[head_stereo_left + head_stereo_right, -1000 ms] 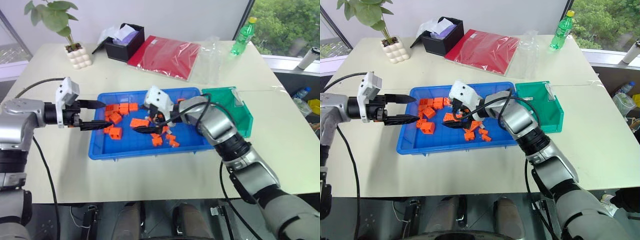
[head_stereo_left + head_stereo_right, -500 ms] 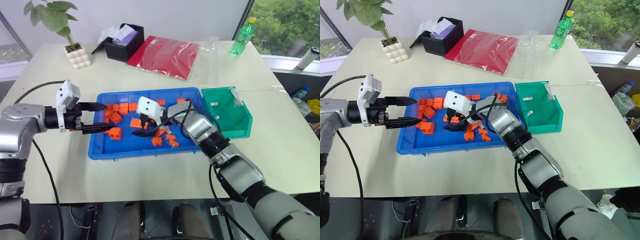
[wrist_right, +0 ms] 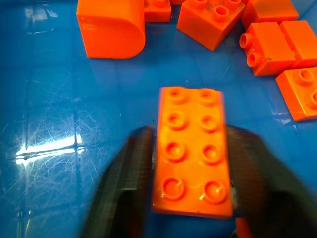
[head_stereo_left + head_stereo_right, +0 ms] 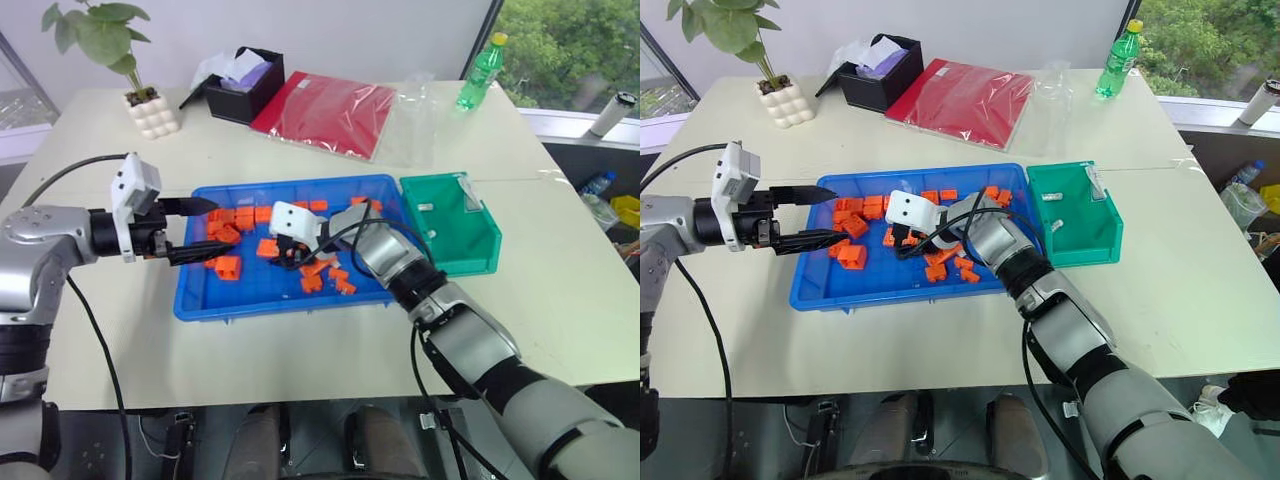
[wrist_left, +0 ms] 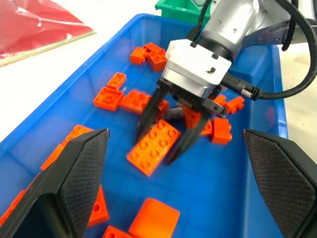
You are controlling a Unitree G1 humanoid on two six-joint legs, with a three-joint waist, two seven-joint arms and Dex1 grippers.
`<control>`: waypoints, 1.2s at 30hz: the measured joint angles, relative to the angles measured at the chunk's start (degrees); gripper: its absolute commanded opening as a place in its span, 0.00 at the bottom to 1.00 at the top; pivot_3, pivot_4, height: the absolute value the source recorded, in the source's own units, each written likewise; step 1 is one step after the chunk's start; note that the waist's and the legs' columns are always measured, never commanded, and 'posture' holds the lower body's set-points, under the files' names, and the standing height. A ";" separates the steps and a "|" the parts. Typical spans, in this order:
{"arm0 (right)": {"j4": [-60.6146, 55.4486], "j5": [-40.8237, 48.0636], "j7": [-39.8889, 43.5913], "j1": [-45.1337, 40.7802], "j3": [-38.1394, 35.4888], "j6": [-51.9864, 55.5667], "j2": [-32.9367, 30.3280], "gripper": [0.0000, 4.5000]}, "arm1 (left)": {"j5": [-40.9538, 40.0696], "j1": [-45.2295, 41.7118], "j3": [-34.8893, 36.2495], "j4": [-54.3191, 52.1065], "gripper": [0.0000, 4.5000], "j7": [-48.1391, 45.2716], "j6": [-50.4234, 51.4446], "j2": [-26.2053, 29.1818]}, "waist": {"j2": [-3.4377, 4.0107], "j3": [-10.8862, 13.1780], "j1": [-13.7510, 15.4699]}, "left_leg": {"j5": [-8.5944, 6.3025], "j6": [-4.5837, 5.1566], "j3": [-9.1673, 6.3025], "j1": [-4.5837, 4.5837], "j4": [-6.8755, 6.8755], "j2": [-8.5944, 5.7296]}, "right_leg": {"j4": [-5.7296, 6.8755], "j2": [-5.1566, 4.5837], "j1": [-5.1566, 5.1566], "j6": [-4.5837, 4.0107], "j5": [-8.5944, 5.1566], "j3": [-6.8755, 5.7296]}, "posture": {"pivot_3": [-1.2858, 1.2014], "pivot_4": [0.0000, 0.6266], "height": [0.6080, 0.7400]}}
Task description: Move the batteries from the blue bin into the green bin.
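The blue bin (image 4: 280,308) sits mid-table, with several orange blocks scattered in it. My right gripper (image 4: 285,258) reaches in from the right, low over the bin floor. Its fingers (image 3: 130,173) press against both long sides of a flat orange eight-stud block (image 3: 192,151), which rests on the floor. A dark grey stub (image 5: 173,113) lies just behind it. My left gripper (image 4: 205,230) hangs open above the bin's left end, holding nothing. The green bin (image 4: 482,238) stands against the blue bin's right side, with two small pale batteries (image 4: 1053,198) inside.
Behind the bins lie a red folder (image 4: 325,112) and a clear plastic bag (image 4: 418,115). A black box (image 4: 240,85), a potted plant (image 4: 150,105) and a green bottle (image 4: 474,75) stand along the far edge. Bare tabletop lies in front of the bins.
My right gripper has sunk to the bin floor and moved left, and its wide-open jaws have closed in on the flat orange block. The left gripper has hardly moved.
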 measured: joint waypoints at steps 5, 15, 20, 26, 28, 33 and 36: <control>-1.30 -0.69 0.05 0.02 -0.08 0.11 -0.02 0.48 | -0.62 1.06 0.25 -0.15 1.00 0.84 0.00 0.00 | 0.00 0.00 -0.29 | 0.01 -0.02 0.00 0.00 -0.06 0.00 | 0.01 0.00 -0.05 0.00 0.00 0.00 | 0.52 0.24 1.00; -12.21 1.55 0.38 -2.65 -4.56 8.03 -0.50 0.48 | -1.00 1.86 1.23 -1.23 1.00 1.80 0.00 0.00 | 0.00 0.00 -0.22 | 0.02 -0.04 0.01 -0.01 -0.07 0.00 | 0.01 -0.01 -0.07 0.00 0.00 0.00 | 0.52 0.24 1.00; -18.82 3.09 2.10 -3.08 -5.76 11.94 -1.34 0.48 | -1.00 1.87 1.28 -1.19 1.00 1.81 0.00 -0.03 | -0.02 -0.01 -0.24 | 0.02 -0.04 0.01 0.00 -0.09 0.00 | 0.01 -0.01 -0.06 0.00 0.00 0.00 | 0.52 0.24 1.00; -19.41 2.90 2.41 1.54 -2.89 12.59 -1.41 0.48 | -1.00 1.86 1.28 -1.16 1.00 1.88 0.00 -0.11 | -0.02 -0.01 -0.23 | 0.02 -0.04 0.01 -0.01 -0.09 -0.01 | 0.01 -0.02 -0.06 0.00 0.00 0.00 | 0.52 0.24 1.00; -18.93 2.61 2.41 1.63 -2.27 12.18 -1.75 0.48 | -1.00 1.85 1.28 -1.15 1.00 1.90 0.00 -0.11 | -0.02 -0.01 -0.25 | 0.02 -0.04 0.01 0.00 -0.09 -0.01 | 0.01 -0.02 -0.07 0.00 0.00 0.00 | 0.52 0.24 1.00; -14.24 1.43 1.73 2.09 -1.38 9.35 -1.78 0.48 | -1.00 1.83 1.29 -1.12 1.00 1.92 0.00 -0.11 | -0.02 -0.01 -0.26 | 0.02 -0.04 0.02 0.00 -0.09 -0.01 | 0.00 -0.02 -0.07 0.00 0.00 0.00 | 0.52 0.24 1.00; -10.02 0.46 1.14 2.11 -1.19 6.82 -1.40 0.48 | -1.01 1.84 1.35 -1.14 1.00 2.01 0.03 -0.10 | -0.02 -0.01 -0.27 | 0.02 -0.05 0.02 0.00 -0.09 -0.01 | 0.00 -0.02 -0.07 0.00 0.00 0.00 | 0.52 0.24 1.00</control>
